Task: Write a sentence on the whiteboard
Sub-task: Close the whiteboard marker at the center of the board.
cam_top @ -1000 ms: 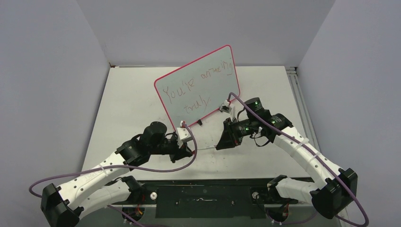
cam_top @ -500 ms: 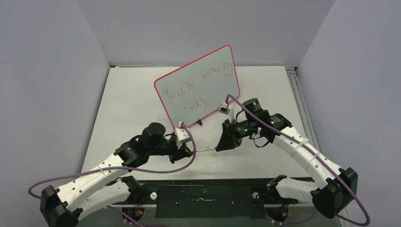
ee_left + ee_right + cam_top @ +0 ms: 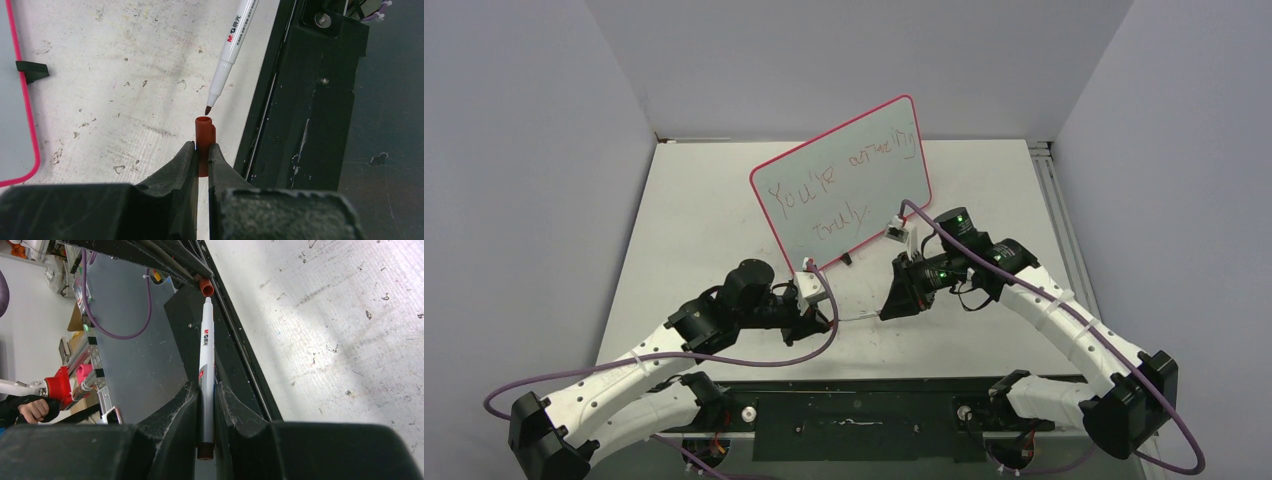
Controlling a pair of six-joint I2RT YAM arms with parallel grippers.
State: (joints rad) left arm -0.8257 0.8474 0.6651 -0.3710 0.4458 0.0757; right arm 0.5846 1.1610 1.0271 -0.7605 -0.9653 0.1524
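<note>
Your left pincer (image 3: 199, 150) is clenched on a red-brown cap (image 3: 203, 131), whose open mouth points away from the fingers toward the marker (image 3: 228, 50). Your right pincer (image 3: 205, 387) is clamped around that marker's white barrel, near its back end. The coming move turns on one line: the marker's dark tip sits just short of the cap's mouth, not yet inside. In the left wrist view the barrel comes in from the upper right, tilted a little off the cap's long axis, while in the right wrist view the two look nearly in line. I judge you need a small straightening before you push them together. Neither arm is nearer, since they meet between the two, well above the table (image 3: 694, 220) on the near side of the board. The whiteboard (image 3: 884, 195) stands propped up beyond both arms, toward the far middle of the table. The sentence (image 3: 844, 175) sits on it in two thin reddish lines, too small to read surely from above. The top view shows the marker only as a thin line between the pincers, and the cap only as a small red spot at the left fingertips. The left wrist view cuts the board off at its edge. No view settles whether the tip is level with the mouth.
</note>
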